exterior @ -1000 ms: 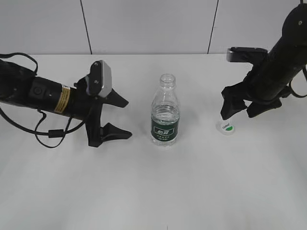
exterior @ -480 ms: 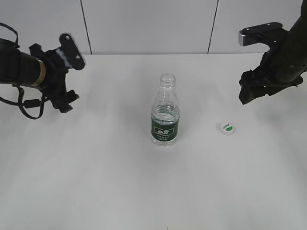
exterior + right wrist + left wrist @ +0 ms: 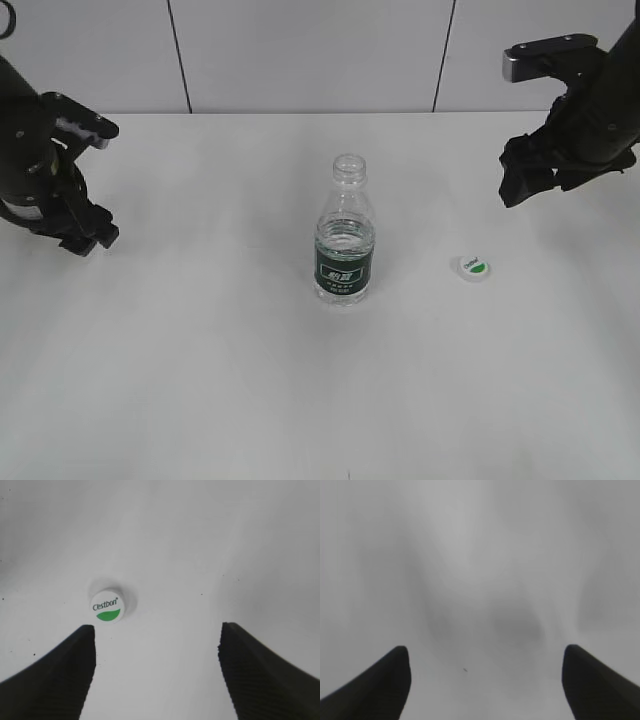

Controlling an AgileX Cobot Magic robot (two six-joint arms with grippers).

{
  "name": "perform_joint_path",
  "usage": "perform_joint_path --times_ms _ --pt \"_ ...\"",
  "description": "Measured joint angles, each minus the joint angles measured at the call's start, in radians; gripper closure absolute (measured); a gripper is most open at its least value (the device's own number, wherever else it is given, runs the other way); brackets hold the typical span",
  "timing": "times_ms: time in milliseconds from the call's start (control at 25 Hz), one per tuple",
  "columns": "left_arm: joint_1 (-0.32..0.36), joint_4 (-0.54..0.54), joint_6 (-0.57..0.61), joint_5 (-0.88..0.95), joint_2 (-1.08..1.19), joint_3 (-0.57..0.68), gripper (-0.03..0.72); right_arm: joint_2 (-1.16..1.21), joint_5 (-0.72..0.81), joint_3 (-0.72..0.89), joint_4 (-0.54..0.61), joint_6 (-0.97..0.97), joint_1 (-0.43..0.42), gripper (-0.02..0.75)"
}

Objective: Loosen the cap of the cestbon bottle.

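Note:
The cestbon bottle [image 3: 345,240] stands upright at the table's middle, clear with a dark green label, its neck bare and open. The cap [image 3: 473,267], white with a green patch, lies flat on the table to the bottle's right; it also shows in the right wrist view [image 3: 106,606]. My right gripper [image 3: 530,178] is open and empty, raised above and behind the cap [image 3: 157,630]. My left gripper [image 3: 85,238] is open and empty at the far left, over bare table [image 3: 485,652].
The white table [image 3: 200,350] runs back to a white panelled wall [image 3: 300,50]. Nothing else stands on it.
The left arm has pulled back from beside the bottle to the far left edge. The right gripper has risen off the table away from the cap. Bottle and cap have not moved.

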Motion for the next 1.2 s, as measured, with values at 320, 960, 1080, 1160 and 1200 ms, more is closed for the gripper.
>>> perform_joint_path --times_ms 320,960,1080,1160,1200 --pt "0.001 -0.287 0.231 0.331 0.0 -0.142 0.127 0.0 0.179 -0.072 0.0 0.007 0.0 0.15" --pt "0.018 -0.525 0.373 0.588 -0.021 -0.219 0.129 -0.036 0.471 -0.124 -0.063 0.009 -0.016 0.15" --pt "0.04 -0.575 0.401 0.589 -0.03 -0.219 0.129 -0.036 0.474 -0.124 -0.064 0.009 -0.043 0.15" --pt "0.058 -0.595 0.415 0.59 -0.041 -0.219 0.129 -0.036 0.475 -0.124 -0.064 0.009 -0.064 0.15" --pt "0.07 -0.599 0.416 0.59 -0.046 -0.219 0.129 -0.036 0.475 -0.124 -0.064 0.009 -0.078 0.15"
